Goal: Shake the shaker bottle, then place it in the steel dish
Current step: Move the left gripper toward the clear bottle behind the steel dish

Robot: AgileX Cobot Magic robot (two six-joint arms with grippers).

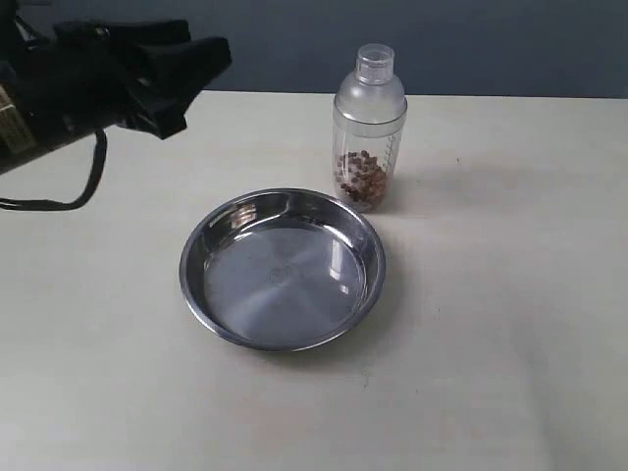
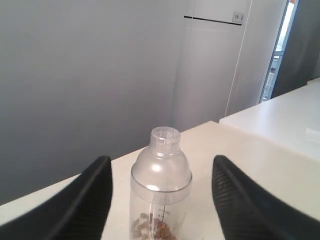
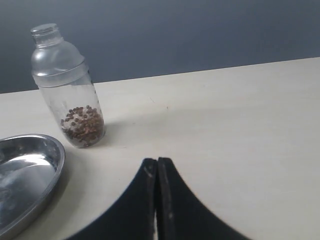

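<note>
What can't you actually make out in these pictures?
- Measuring marks on the shaker bottle: too small to read in any view.
- The bottle's base: cut off by the left wrist picture's edge.
- The steel dish: partly cut off by the right wrist picture's edge.
- The right gripper: outside the exterior view; only its fingertips show in the right wrist view.

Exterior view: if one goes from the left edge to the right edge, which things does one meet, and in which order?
left gripper → steel dish → shaker bottle
</note>
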